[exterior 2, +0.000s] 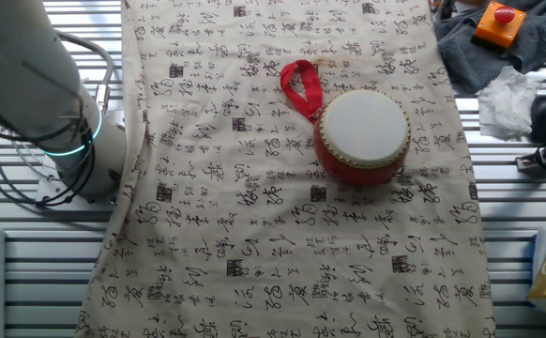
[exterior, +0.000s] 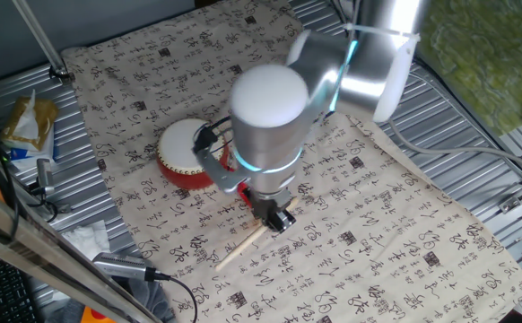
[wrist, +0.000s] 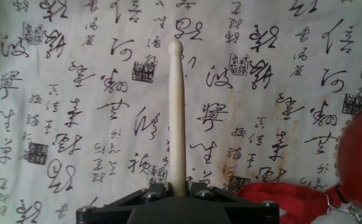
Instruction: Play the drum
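The drum (exterior: 185, 152) has a red body and a white skin and stands on the printed cloth, left of my gripper (exterior: 279, 215). The other fixed view shows the drum (exterior 2: 362, 131) with its red ribbon loop (exterior 2: 301, 84). My gripper is low over the cloth and shut on the butt end of a thin pale wooden stick (exterior: 241, 246). In the hand view the stick (wrist: 176, 112) points straight ahead from between my fingers, over the cloth. The drum's red rim (wrist: 361, 155) and ribbon (wrist: 287, 196) are at the lower right. Neither gripper nor stick shows in the other fixed view.
The cloth with black characters (exterior: 378, 224) covers a slatted metal table (exterior: 476, 117). A cable and a small grey device (exterior: 122, 266) lie at the front left edge. A yellow packet (exterior: 28, 121) sits at the far left. A grey cloth with an orange button box (exterior 2: 498, 23) is at the front left.
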Motion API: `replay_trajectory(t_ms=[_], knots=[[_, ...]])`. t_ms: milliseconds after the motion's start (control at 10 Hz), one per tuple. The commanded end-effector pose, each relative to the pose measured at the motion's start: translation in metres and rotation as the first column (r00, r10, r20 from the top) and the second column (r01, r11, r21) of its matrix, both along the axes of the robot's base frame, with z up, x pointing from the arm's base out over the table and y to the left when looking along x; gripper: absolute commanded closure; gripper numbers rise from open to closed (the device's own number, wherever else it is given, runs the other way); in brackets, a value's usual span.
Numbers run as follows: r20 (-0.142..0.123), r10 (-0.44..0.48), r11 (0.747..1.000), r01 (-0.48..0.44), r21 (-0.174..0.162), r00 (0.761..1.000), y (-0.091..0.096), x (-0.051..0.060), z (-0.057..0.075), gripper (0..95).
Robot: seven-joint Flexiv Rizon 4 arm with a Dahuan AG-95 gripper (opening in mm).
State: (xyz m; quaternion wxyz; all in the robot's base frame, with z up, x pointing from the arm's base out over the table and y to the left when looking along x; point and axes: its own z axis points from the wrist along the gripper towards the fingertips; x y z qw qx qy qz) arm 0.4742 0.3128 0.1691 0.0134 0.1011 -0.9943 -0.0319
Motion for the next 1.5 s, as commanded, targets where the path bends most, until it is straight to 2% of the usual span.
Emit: replay_trajectory(t_ms=[100, 500, 700, 900, 1100, 1300, 1500], knots=[[0.005, 0.004, 1.0, -0.004, 0.001, 1.0, -0.0012, -0.003, 0.0013, 95.0], [0.007, 0.013, 1.0, -0.013, -0.001, 1.0, -0.0003, -0.0047, 0.0032, 95.0], [0.019, 0.027, 1.0, -0.027, -0.002, 0.999, -0.0003, -0.0047, 0.0032, 95.0], [0.034, -0.003, 1.0, 0.004, -0.013, 0.999, -0.0003, -0.0047, 0.0032, 95.0], [0.05, -0.038, 0.999, 0.038, -0.008, 0.998, -0.0003, -0.0047, 0.0032, 95.0], [0.05, -0.077, 0.997, 0.078, -0.012, 0.996, -0.0003, -0.0047, 0.0032, 95.0], [0.053, -0.071, 0.997, 0.071, -0.012, 0.996, -0.0003, -0.0047, 0.0032, 95.0]])
